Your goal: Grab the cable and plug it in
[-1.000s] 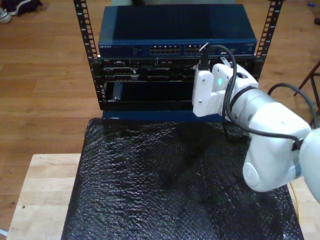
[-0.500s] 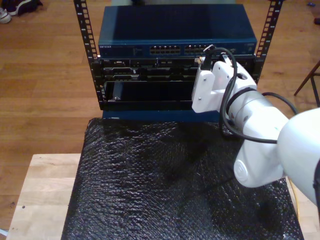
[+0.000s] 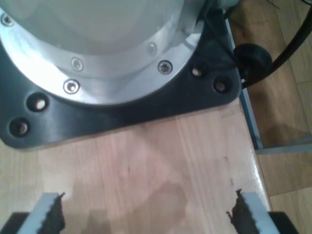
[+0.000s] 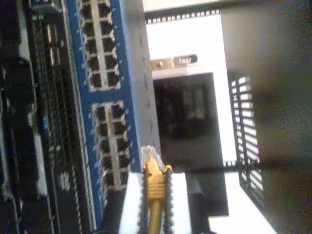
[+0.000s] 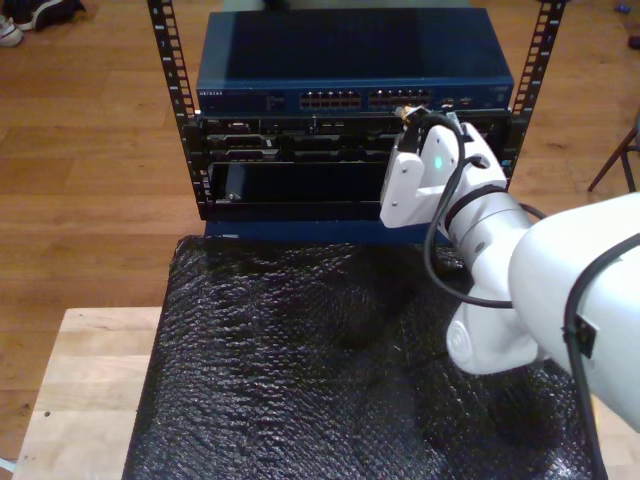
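The cable is yellow-orange and ends in a clear plastic plug. My second gripper is shut on it just behind the plug. The plug tip sits close to the port rows of the blue switch, beside the nearer block of ports and not inside one. In the exterior view, my second gripper is at the switch front, toward the exterior view's right, with a bit of the cable showing at its tip. My first gripper is open over bare wood, with nothing between its fingers.
The switch sits atop a black rack between perforated posts. A black padded mat covers the wooden table. A round arm base on a black plate stands ahead of my first gripper. A black arm cable loops by the wrist.
My second arm has swung a little toward the exterior view's left and in toward the switch, bringing the plug up to the port row.
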